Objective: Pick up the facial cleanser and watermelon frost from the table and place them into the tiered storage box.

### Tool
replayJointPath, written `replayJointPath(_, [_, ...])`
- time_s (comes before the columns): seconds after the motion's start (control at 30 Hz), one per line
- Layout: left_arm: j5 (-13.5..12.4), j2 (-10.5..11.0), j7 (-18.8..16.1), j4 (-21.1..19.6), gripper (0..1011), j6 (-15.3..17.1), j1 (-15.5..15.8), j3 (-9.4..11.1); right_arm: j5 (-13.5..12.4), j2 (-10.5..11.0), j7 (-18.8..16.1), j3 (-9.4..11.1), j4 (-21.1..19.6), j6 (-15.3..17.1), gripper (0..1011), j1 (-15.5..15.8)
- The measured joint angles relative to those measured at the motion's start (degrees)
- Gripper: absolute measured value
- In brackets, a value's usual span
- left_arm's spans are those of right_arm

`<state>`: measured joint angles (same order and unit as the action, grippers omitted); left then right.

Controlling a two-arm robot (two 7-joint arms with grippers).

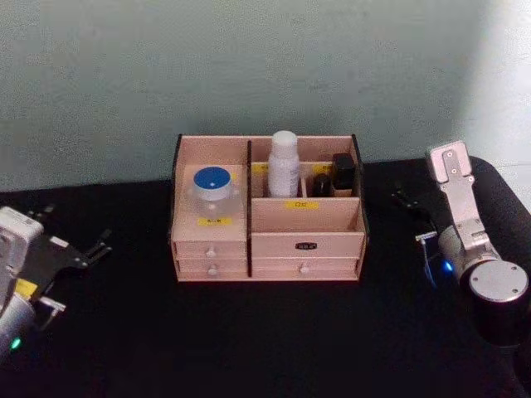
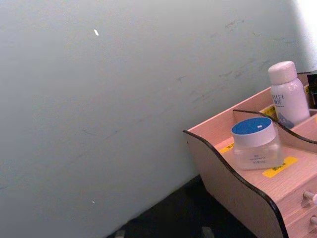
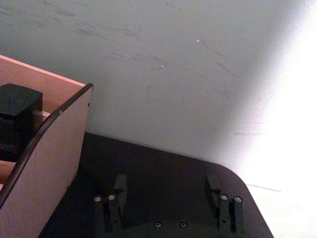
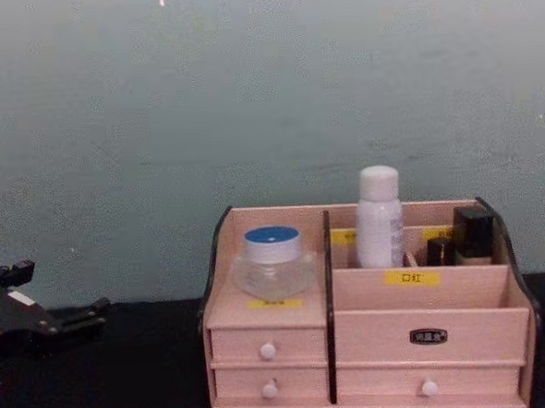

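Note:
The tiered storage box (image 1: 323, 220) stands at the middle of the black table. The facial cleanser (image 1: 284, 163) stands upright in its rear middle compartment, also seen as the facial cleanser (image 4: 380, 216). The watermelon frost (image 1: 213, 189) rests on the left tier above the drawers, as the left wrist view confirms for the watermelon frost (image 2: 255, 143). My left gripper (image 1: 81, 278) is open and empty, low at the table's left, well away from the box. My right gripper (image 1: 412, 217) is open and empty to the right of the box; in the right wrist view the right gripper (image 3: 166, 196) holds nothing.
Two small black bottles (image 1: 343, 174) occupy the rear right compartment. A pale wall runs close behind the box. The box's dark-edged side panel (image 3: 54, 153) is near my right gripper. Bare black tabletop (image 1: 265, 340) lies in front of the drawers.

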<state>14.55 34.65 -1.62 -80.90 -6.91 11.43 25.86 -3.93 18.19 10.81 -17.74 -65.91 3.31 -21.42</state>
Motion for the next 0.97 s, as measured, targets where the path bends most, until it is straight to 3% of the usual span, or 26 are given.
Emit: replayJointPath(0.97, [0.0, 0.0, 0.0, 0.0, 1001, 0.0, 0.0, 0.0, 0.01, 0.0, 0.0, -0.04, 0.0, -0.05, 1003, 0.0])
